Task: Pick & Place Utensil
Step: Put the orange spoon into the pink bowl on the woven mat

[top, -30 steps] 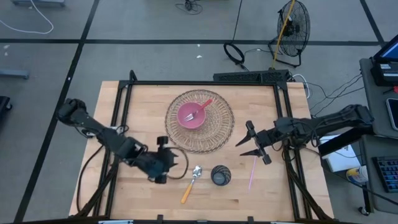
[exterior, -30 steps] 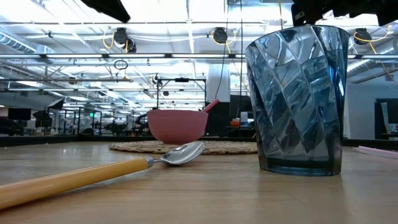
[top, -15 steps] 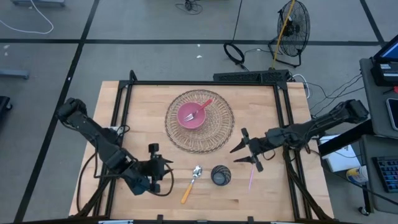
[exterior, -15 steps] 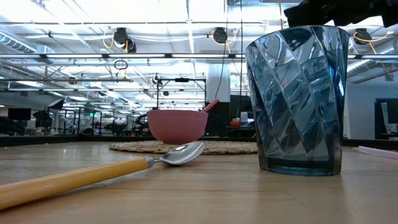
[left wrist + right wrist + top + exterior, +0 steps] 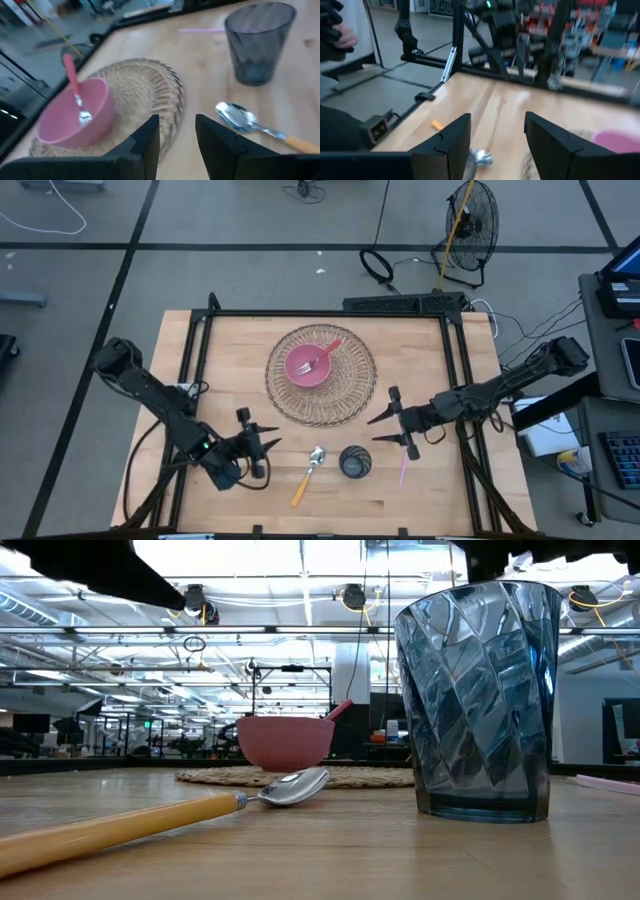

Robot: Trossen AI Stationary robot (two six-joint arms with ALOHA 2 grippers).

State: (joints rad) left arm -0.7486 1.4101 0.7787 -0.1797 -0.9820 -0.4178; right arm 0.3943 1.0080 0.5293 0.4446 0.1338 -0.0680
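Note:
A spoon with a yellow-orange handle (image 5: 307,472) lies flat on the wood near the table's near edge, its bowl (image 5: 237,116) pointing toward the mat. Just right of it stands a dark blue glass (image 5: 354,461), and a thin pink utensil (image 5: 405,463) lies beyond that. A pink bowl (image 5: 307,365) holding a pink-handled fork (image 5: 75,95) sits on a round woven mat (image 5: 345,395). My left gripper (image 5: 256,446) is open, left of the spoon and above the table. My right gripper (image 5: 387,428) is open, hovering above and right of the glass.
A black frame rail (image 5: 325,313) runs around the tabletop. Bare wood lies left of the mat and along the near edge. In the low view the glass (image 5: 480,700) stands close to the camera and the spoon (image 5: 150,825) lies in front of the bowl (image 5: 285,742). A person's hand (image 5: 340,32) shows off the table.
My left arm has kept its gripper about where it was, still pointing at the spoon. My right gripper has moved toward the table's left and near edge, closer to the glass. The objects have stayed where they were.

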